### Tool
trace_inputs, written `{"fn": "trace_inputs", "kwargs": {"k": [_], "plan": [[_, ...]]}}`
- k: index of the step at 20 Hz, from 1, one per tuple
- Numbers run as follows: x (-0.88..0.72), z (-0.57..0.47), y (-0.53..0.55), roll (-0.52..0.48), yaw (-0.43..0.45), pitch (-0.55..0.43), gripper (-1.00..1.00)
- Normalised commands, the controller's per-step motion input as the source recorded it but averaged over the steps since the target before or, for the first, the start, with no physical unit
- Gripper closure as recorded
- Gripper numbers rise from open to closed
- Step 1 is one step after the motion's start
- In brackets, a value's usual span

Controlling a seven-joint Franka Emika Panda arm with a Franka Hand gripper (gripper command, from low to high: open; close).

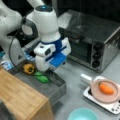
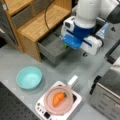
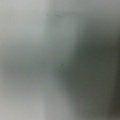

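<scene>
My gripper [image 1: 50, 71] is above the edge of an open grey drawer [image 1: 51, 88], its white and blue hand just above the drawer's rim. Right beside the fingertips lies a green vegetable [image 1: 41, 77], and a yellow bell pepper [image 1: 28, 68] sits further toward a front view's left in the same drawer. In a front view the hand hides the fingers, and only a sliver of the green vegetable [image 2: 65, 46] shows at the drawer [image 2: 50, 48] edge. The wrist view shows only a blurred grey surface close up.
The drawer belongs to a wooden cabinet [image 1: 20, 98] [image 2: 37, 23]. On the table stand a toaster oven [image 1: 93, 37] [image 2: 108, 93], a pink pan [image 2: 48, 99] holding a carrot [image 1: 106, 88] [image 2: 58, 98] on a white hotplate [image 1: 88, 93], and a teal bowl [image 1: 82, 115] [image 2: 29, 77].
</scene>
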Motion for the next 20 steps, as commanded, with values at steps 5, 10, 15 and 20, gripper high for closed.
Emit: {"fn": "trace_inputs", "kwargs": {"k": [5,10,15,20], "plan": [[0.16,0.23,0.06,-0.092,0.004,0.155,-1.0],[0.18,0.18,0.04,-0.105,0.04,0.166,-1.0],[0.19,0.19,-0.02,-0.126,0.063,0.18,-1.0],[0.2,0.22,-0.1,-0.13,0.104,0.193,-1.0]]}}
